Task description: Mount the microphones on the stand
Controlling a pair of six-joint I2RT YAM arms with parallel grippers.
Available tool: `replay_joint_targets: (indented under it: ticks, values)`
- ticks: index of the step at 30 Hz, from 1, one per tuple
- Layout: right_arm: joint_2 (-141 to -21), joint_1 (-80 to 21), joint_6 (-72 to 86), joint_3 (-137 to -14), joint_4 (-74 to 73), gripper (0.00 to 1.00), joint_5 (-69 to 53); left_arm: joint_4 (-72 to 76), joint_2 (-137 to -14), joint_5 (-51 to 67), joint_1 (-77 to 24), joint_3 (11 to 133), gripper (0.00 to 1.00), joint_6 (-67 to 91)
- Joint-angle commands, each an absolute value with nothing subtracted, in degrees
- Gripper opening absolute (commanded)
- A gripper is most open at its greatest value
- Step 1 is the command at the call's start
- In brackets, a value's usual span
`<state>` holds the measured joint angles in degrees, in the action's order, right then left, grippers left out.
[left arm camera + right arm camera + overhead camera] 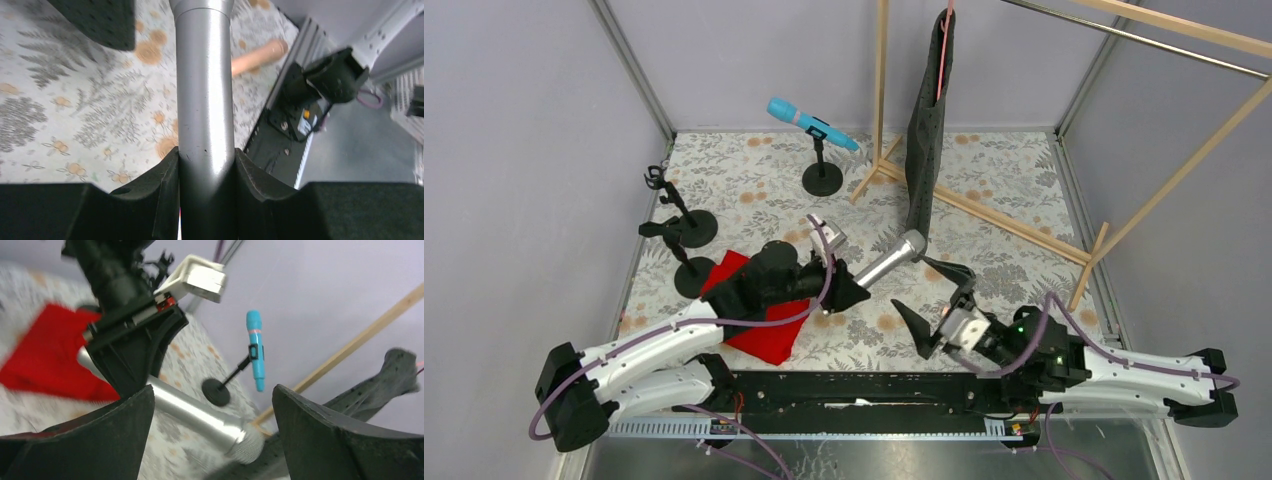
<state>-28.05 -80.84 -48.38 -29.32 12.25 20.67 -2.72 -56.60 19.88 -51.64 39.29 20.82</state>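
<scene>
My left gripper (pixel 849 290) is shut on the handle of the silver-grey microphone (pixel 889 262) and holds it above the table, head pointing up-right. In the left wrist view its jaws (pixel 206 152) clamp the silver handle (pixel 206 85). My right gripper (pixel 934 305) is open and empty just right of the silver head; in its own view (pixel 212 390) the microphone (pixel 200 415) lies beyond the spread jaws. The cyan-blue microphone (pixel 809 124) sits clipped in a black stand (pixel 822 178). The peach-pink microphone (pixel 260 56) lies on the table near the front rail; the top view hides it.
Two empty black stands (pixel 686 225) (pixel 692 275) are at the left. A red cloth (pixel 759 320) lies under my left arm. A wooden rack (pixel 984 212) with a dark hanging garment (pixel 929 130) fills the back right.
</scene>
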Motion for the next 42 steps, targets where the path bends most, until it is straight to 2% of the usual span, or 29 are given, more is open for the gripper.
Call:
replay_joint_targets:
  ticks: [1,4,6,10,15,19,28,34,38,42]
  values:
    - [-24.2,-80.7,-27.8,-20.9,39.3,0.91,21.3,12.3,-50.9,9.1,-51.7,36.0,0.00,24.6]
    - [-25.6,-80.7,-15.9,-17.3,55.7,0.87,29.9,19.6,-48.9,6.9,-51.7,32.7,0.00,25.4]
    - [-28.1,-80.7,-6.4,-17.4,59.9,0.84,38.2,25.9,-47.8,6.6,-51.7,29.7,0.00,26.2]
    - [-33.8,-80.7,12.2,-21.9,54.4,0.84,52.0,32.4,-47.6,6.9,-51.8,27.0,0.00,27.0]
    - [-40.0,-80.7,26.0,-22.3,56.5,0.82,56.9,35.5,-47.5,7.7,-51.7,25.7,0.00,26.9]
    - [-43.7,-80.6,35.7,-23.4,52.5,0.79,61.2,37.5,-46.9,7.8,-51.7,24.4,0.00,27.2]
    - [-50.0,-79.2,32.1,-23.6,62.9,0.78,53.9,38.5,-48.5,10.7,-51.7,23.5,0.00,28.1]
    - [-52.1,-71.4,45.8,-24.8,52.9,0.77,48.2,37.6,-50.3,16.3,-51.8,24.7,0.00,26.6]
    - [-54.2,-64.7,52.8,-21.9,57.6,0.76,39.7,35.7,-51.4,18.8,-51.7,25.3,0.00,26.3]
    - [-55.6,-64.1,52.7,-22.1,58.9,0.75,37.6,35.1,-51.8,19.5,-51.7,25.0,0.00,26.5]
